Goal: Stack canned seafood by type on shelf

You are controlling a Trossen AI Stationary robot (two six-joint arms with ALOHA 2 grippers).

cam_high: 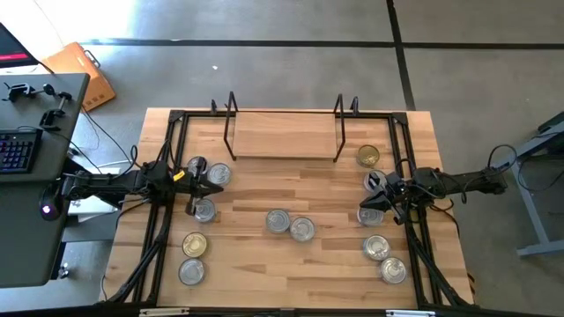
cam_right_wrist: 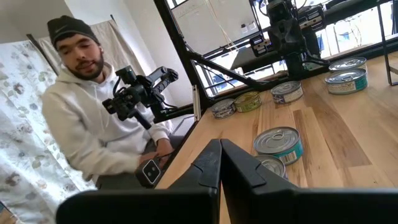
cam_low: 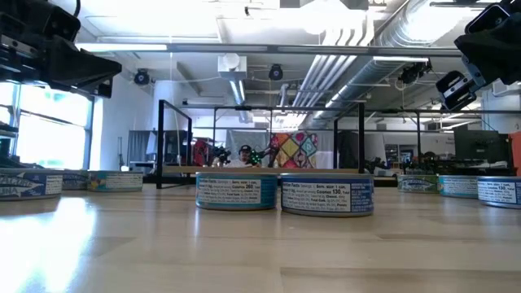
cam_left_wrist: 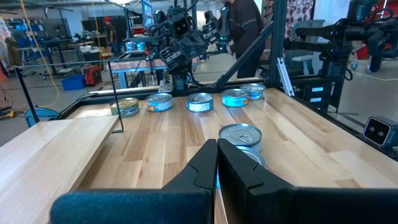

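Observation:
Several tins of canned seafood lie scattered on the wooden table, resting flat on their bases: a left group (cam_high: 204,210), two in the middle (cam_high: 278,220) (cam_low: 236,192), and a right group (cam_high: 376,247). Most have silver tops; two (cam_high: 194,245) (cam_high: 367,157) have gold tops. The shelf (cam_high: 282,132), a light-wood board in a black wire frame, stands at the far edge with nothing on it. My left gripper (cam_high: 218,187) (cam_left_wrist: 217,144) hangs shut above the table among the left tins. Over the right tins, my right gripper (cam_high: 362,203) (cam_right_wrist: 220,143) is likewise shut. Neither touches anything.
A black frame (cam_high: 172,119) runs around the table's edges. A person in a light hoodie (cam_right_wrist: 93,124) sits beside the table. A desk with a keyboard (cam_high: 18,150) stands left of the table. Bare wood lies between the tin groups and in front of the shelf.

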